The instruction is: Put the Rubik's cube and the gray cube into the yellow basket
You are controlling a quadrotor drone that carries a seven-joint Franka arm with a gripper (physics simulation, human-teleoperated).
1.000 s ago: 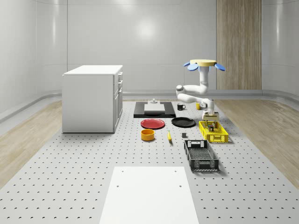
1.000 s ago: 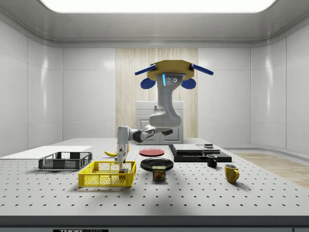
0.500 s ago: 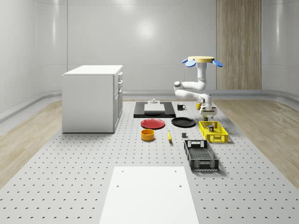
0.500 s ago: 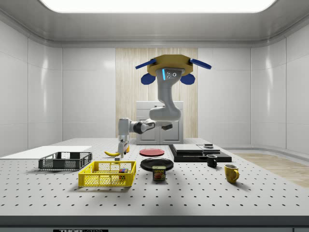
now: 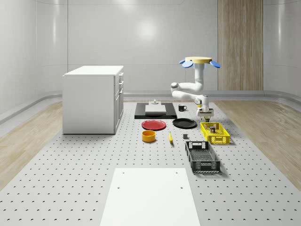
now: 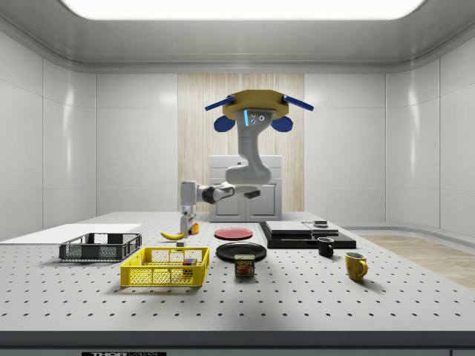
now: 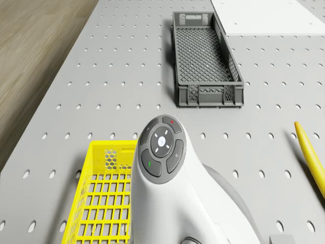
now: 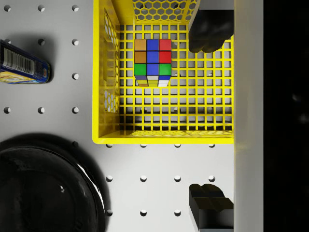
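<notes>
Lying inside the yellow basket (image 8: 108, 72), the Rubik's cube (image 8: 152, 62) sits below the raised gripper (image 8: 208, 118), whose fingers (image 8: 210, 31) are spread wide and empty. Hovering drone (image 6: 252, 110) behind the basket, arm bent forward, wrist pointing down.

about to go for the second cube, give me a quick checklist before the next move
1. Rubik's cube inside the basket: ok.
2. Gray cube inside the basket: not ok; it lies on the table between the banana and the basket.
3. End effector open and empty: ok.
4. End effector above the basket rim, touching nothing: ok in the side view.
5. Drone hovering above the table: ok.
6. Gray cube's faces free for a grasp: cannot tell.
</notes>
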